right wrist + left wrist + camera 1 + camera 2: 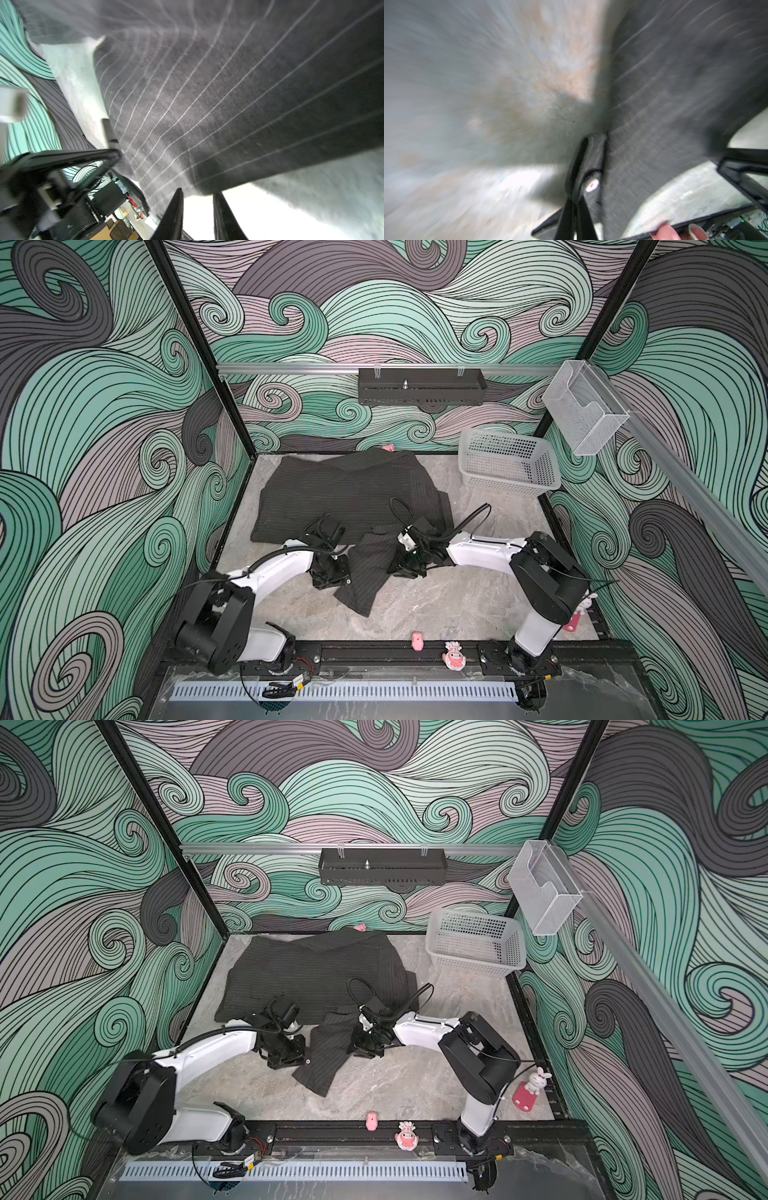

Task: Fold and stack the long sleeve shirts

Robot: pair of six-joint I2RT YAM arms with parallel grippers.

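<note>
The long sleeve shirt point(353, 489) point(316, 969), dark charcoal with thin pale pinstripes, lies spread at the back middle of the table. One sleeve point(365, 572) point(328, 1048) trails toward the front between both arms. My left gripper point(343, 572) point(303, 1052) sits at the sleeve's left edge. In the blurred left wrist view it point(583, 187) is shut on a folded edge of the shirt point(664, 104), next to a small white button with a red spot. My right gripper point(399, 568) point(361, 1046) point(198, 192) is open at the sleeve's right edge, with bare table between its fingers and the cloth point(228, 104) just past the tips.
A white perforated basket point(509, 485) point(473, 963) stands at the back right corner. A black tray point(419, 385) hangs on the back rail, and a clear holder point(584, 406) on the right rail. Small pink toys point(417, 641) point(454, 653) sit on the front rail.
</note>
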